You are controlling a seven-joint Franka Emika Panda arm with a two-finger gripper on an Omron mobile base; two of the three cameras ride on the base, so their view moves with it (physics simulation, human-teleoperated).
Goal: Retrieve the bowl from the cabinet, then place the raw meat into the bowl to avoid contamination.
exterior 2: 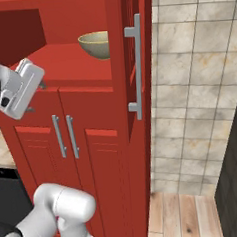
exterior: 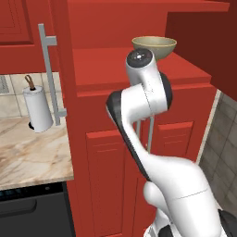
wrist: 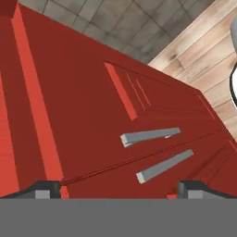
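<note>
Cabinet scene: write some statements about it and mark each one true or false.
1. The bowl sits on the open shelf of the cabinet. True.
2. The bowl holds the raw meat. False: nothing shows inside it.
3. The gripper has its fingers spread apart. True.
4. The gripper grips the bowl. False: it holds nothing, facing the lower door handles.
5. A paper-towel roll stands on the counter. True.

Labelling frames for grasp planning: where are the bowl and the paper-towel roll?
bowl (exterior: 154, 46), left base view, front of its outer wall.
paper-towel roll (exterior: 38, 110), left base view, middle of its white side.
</note>
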